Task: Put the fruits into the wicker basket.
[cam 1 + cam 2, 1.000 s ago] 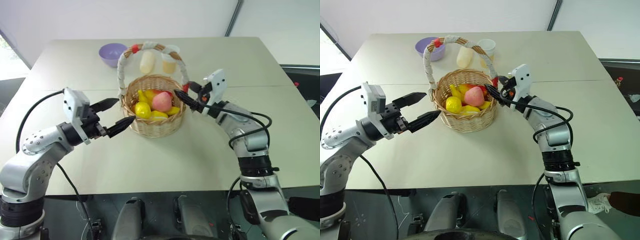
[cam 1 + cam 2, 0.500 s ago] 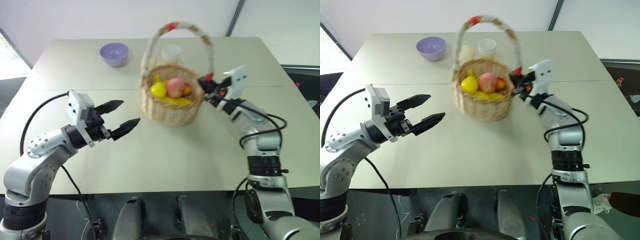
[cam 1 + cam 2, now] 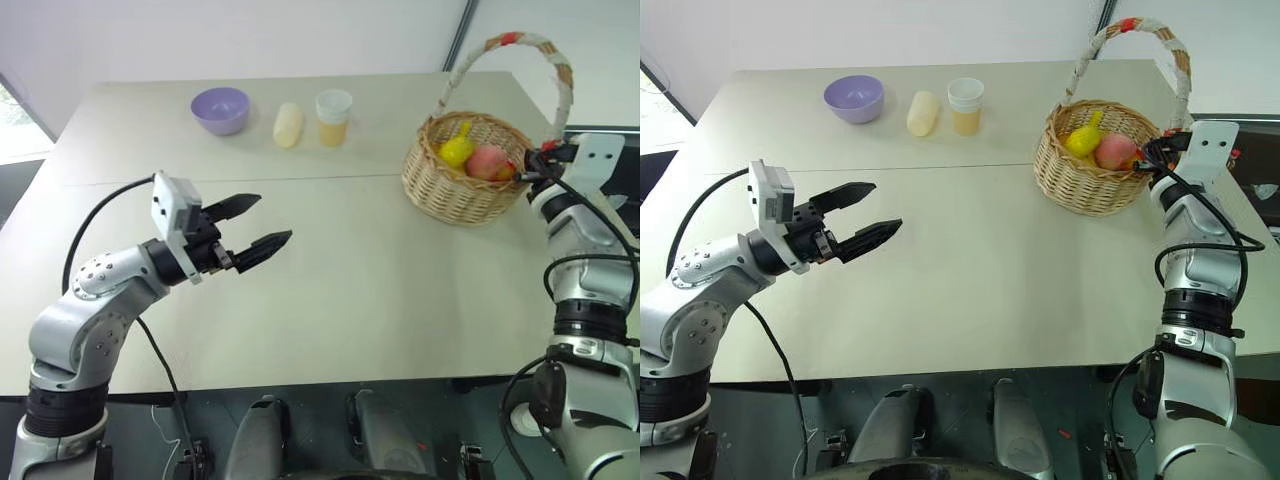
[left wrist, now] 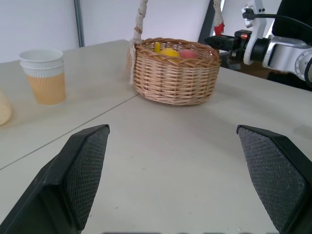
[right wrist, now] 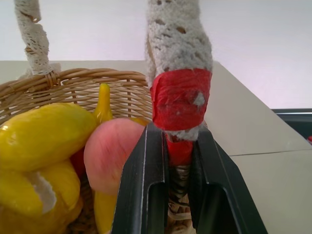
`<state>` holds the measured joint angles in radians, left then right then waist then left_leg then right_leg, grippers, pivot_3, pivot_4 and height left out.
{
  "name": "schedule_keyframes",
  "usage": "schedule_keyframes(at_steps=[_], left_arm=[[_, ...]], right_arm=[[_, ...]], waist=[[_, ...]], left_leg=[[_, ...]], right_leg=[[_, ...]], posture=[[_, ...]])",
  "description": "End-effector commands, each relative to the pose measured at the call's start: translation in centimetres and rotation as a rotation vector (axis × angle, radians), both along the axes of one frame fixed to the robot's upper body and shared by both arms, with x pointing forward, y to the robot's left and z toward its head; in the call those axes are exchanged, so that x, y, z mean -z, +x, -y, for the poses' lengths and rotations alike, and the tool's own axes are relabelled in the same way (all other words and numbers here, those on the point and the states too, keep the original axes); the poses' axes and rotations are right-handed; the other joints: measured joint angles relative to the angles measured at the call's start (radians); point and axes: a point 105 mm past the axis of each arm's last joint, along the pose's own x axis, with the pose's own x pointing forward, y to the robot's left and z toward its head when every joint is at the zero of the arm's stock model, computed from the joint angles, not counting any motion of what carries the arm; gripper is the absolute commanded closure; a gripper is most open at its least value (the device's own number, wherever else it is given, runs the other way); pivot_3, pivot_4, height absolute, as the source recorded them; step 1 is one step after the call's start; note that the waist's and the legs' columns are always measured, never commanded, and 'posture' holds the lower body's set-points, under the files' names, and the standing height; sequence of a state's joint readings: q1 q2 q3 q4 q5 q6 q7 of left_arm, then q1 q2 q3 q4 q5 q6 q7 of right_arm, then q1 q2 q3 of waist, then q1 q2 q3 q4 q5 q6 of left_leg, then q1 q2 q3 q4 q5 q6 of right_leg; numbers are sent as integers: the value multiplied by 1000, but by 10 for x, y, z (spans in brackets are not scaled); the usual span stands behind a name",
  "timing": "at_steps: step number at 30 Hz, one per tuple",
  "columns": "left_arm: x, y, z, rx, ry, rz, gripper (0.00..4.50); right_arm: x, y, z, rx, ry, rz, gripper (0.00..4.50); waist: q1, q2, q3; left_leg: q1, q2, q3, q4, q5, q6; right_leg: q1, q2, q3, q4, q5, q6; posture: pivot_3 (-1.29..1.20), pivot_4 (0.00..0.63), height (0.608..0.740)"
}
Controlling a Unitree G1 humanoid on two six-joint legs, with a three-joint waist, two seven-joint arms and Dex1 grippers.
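Wicker basket sits at about two o'clock on the table, already holding the lemon and pink peach, with the right gripper clamped on the red-banded foot of its handle. To finish well, that gripper should set the basket flat and let go gently so it doesn't tip; the left gripper hovers at nine o'clock, fingers wide apart and empty

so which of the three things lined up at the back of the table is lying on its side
The cream oblong piece, between the purple bowl and the cup, which both stand upright.
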<state>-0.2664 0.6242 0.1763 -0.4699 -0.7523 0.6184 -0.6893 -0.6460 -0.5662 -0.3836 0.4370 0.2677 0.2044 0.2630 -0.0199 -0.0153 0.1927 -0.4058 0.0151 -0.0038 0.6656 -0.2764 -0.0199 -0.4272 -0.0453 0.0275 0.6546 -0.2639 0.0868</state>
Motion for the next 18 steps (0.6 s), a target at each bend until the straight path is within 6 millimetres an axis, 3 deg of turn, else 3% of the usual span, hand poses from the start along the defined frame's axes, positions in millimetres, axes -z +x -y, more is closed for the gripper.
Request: schedule_keyframes(at_steps=[1, 7, 12, 18], left_arm=[[-4, -1, -1, 3, -2, 31, 0], [-3, -1, -6, -8, 1, 24, 0], [7, 6, -30, -96, -5, -30, 0], [34, 17, -71, -330, 11, -66, 0]], right_arm=[[-28, -7, 5, 10, -37, 97, 3043], [-42, -29, 6, 18, -113, 148, 21], [-43, -64, 3, -128, -173, 138, 21], [3, -92, -59, -545, -234, -67, 21]], waist=[[1, 0, 0], [4, 0, 0], [9, 1, 0], [-2, 1, -1]], left_leg=[[0, 0, 0, 0, 0, 0], [0, 0, -1, 0, 0, 0], [-1, 1, -1, 0, 0, 0], [5, 1, -1, 0, 0, 1]], right_leg=[[0, 0, 0, 0, 0, 0], [0, 0, 0, 0, 0, 0], [0, -1, -1, 0, 0, 0], [5, 1, 1, 0, 0, 0]], posture=[[0, 150, 740], [0, 150, 740], [0, 150, 740], [0, 150, 740]])
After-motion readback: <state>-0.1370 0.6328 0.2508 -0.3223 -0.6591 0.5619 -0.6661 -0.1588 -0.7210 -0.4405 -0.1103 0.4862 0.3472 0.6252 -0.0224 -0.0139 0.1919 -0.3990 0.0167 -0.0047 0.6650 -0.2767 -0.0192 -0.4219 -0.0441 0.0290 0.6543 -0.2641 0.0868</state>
